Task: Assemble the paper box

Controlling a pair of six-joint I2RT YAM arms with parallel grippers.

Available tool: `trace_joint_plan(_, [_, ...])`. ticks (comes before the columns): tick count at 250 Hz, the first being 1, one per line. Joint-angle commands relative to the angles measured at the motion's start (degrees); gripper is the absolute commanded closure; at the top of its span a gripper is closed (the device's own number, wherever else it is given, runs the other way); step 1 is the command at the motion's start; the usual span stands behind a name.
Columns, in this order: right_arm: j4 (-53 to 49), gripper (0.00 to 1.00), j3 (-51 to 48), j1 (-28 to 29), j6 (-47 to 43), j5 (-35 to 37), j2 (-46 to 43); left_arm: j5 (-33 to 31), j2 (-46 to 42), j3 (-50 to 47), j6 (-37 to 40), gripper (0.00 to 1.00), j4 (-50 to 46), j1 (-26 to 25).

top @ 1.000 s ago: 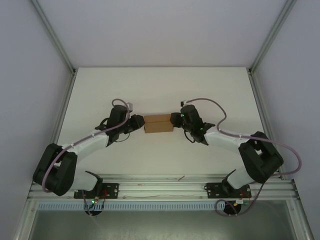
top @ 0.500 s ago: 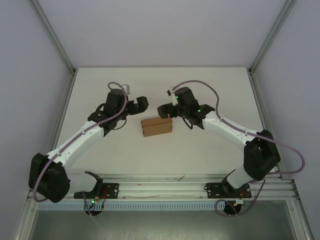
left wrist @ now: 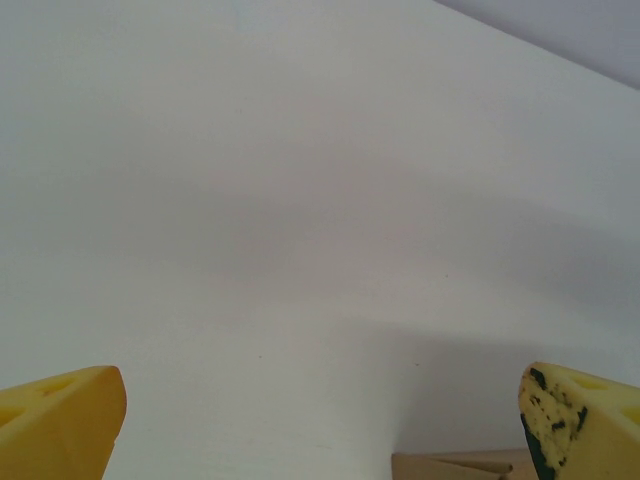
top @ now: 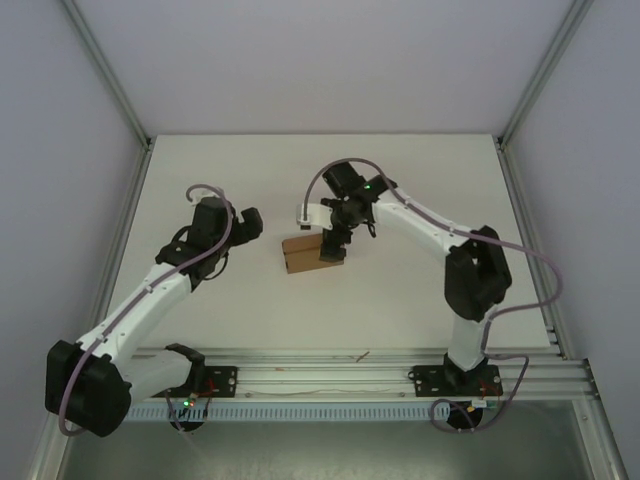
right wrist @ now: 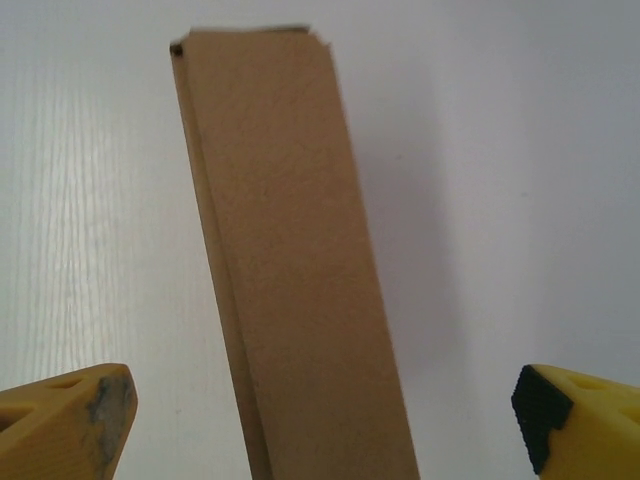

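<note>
The paper box [top: 303, 254] is a small flat brown cardboard box lying on the white table [top: 430, 170] near its middle. My right gripper [top: 331, 244] hangs over the box's right end, pointing down, jaws open. In the right wrist view the paper box [right wrist: 290, 260] runs lengthwise between the yellow fingertips [right wrist: 70, 415], which stand well apart from its sides; the right gripper [right wrist: 320, 420] holds nothing. My left gripper [top: 250, 222] is open, left of the box and apart from it. In the left wrist view the left gripper [left wrist: 320, 425] faces bare table, with a corner of the paper box [left wrist: 455, 466] at the bottom edge.
An aluminium rail [top: 320, 375] carrying both arm bases runs along the near edge. Grey walls and slanted frame posts [top: 120, 110] enclose the table on the left, right and back.
Both grippers opened and let go of the box's ends. The left arm drew back to the left. The right arm swung round above the box's right end.
</note>
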Motion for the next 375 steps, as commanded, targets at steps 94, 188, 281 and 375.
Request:
trace_joint_plan(94, [-0.6,0.38,5.5,4.3,-0.8,13.8,10.6,-4.5,-4.6,-1.8,-0.5,0.0,-4.0,0.8])
trace_joint_plan(188, [29.2,0.55,-11.6,7.5,0.2,43.5,2.9,-6.1,-8.0,-3.9,-1.0,0.0,-3.9,0.7])
trace_joint_plan(281, [20.6,0.09,-19.1,13.0,5.2,39.3,-6.6,-4.5,-7.8,-3.7,-0.6,0.0,-2.7,0.8])
trace_joint_plan(375, [21.0,0.0,-29.3,12.0,16.6,31.2,-25.0,-11.5,-7.7,-3.3,3.3,0.0,-0.4,0.9])
